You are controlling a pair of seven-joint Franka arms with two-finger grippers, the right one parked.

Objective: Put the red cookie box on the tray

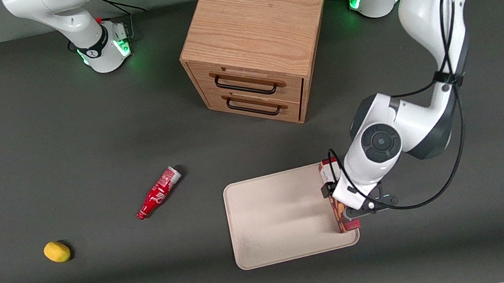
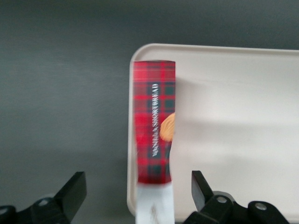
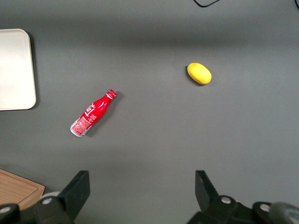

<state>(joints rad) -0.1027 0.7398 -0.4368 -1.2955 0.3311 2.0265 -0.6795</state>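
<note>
Plaid red card wrapped the slim red cookie box [image 2: 154, 121], which stood on edge along the smooth beige tray's [image 1: 270, 216] rim, between the spread black fingers [image 2: 71, 191] of the gripper [image 2: 138, 196]; neither touched it. A glossy red bottle [image 1: 158, 192] and lemon [image 1: 57, 251] lay toward the parked arm's end. The wrist hid part of the box in the front view.

The slim dark-red plaid cookie box [image 1: 339, 214] stands on edge on the wide pale beige tray [image 1: 276, 220], low in the frame, along the rim at the working arm's end. The left gripper [image 2: 136, 176] hangs above it, fingers spread clear of it. The wooden two-drawer cabinet [image 1: 257, 37] sits upper middle. The small red bottle [image 1: 158, 191] and yellow lemon [image 1: 57, 251] lie toward the parked arm's end.
</note>
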